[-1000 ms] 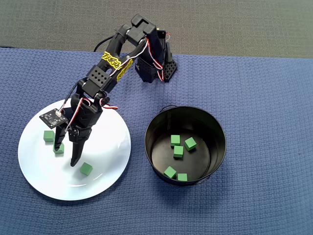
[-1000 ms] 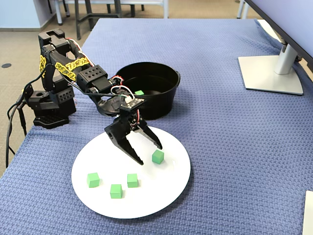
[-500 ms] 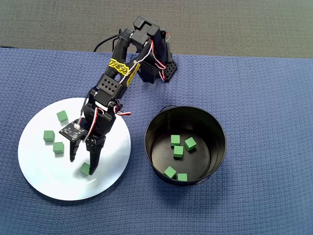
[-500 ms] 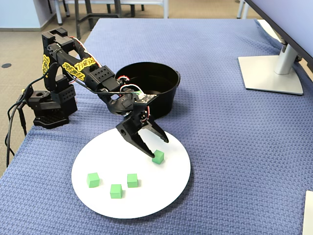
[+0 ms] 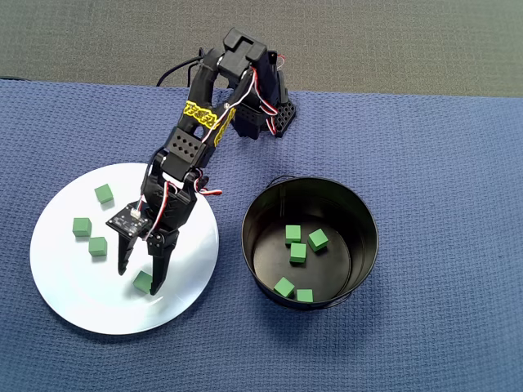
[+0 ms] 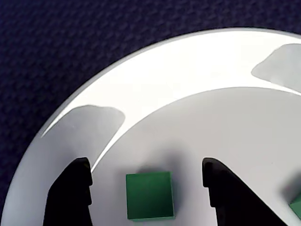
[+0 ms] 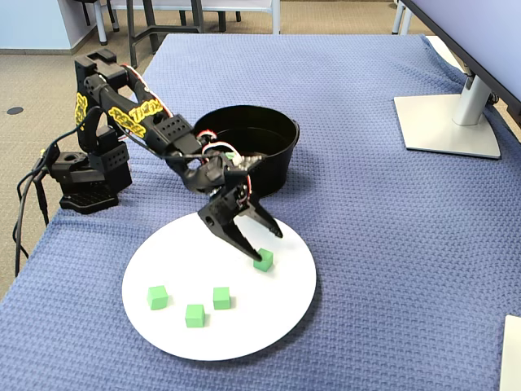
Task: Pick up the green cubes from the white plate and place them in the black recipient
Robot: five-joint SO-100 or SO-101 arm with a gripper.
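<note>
Compared with half a second ago, the gripper (image 5: 139,277) has sunk a little lower over the white plate (image 5: 73,302), and its spread jaws now straddle one green cube (image 5: 144,282) near the plate's edge on the side toward the black recipient (image 5: 362,214). In the wrist view that cube (image 6: 149,196) sits between the two dark fingertips (image 6: 70,188) with plate showing on both sides of it, so the jaws are released and touch nothing. A second ago the gripper stood farther back on the plate, over the group of cubes on the far side from the recipient.

Three more green cubes (image 5: 89,227) lie on the plate, clustered on the side away from the recipient, well apart from the gripper; none of them has shifted. In the fixed view they form a loose row (image 7: 189,303) near the plate's front edge. Five green cubes (image 5: 297,252) rest on the floor of the recipient, which stands just beside the plate, not touching it.

The bench is covered by a blue waffle-weave cloth (image 5: 441,155). The arm's base (image 7: 81,175) sits on the cloth behind the plate, with a black cable (image 7: 24,204) trailing off the bench edge. Beyond the recipient in the fixed view, a monitor stand (image 7: 448,122) rests on the cloth. Past the bench lie a grey-brown carpet floor (image 7: 32,73) and chair legs (image 7: 146,24).
</note>
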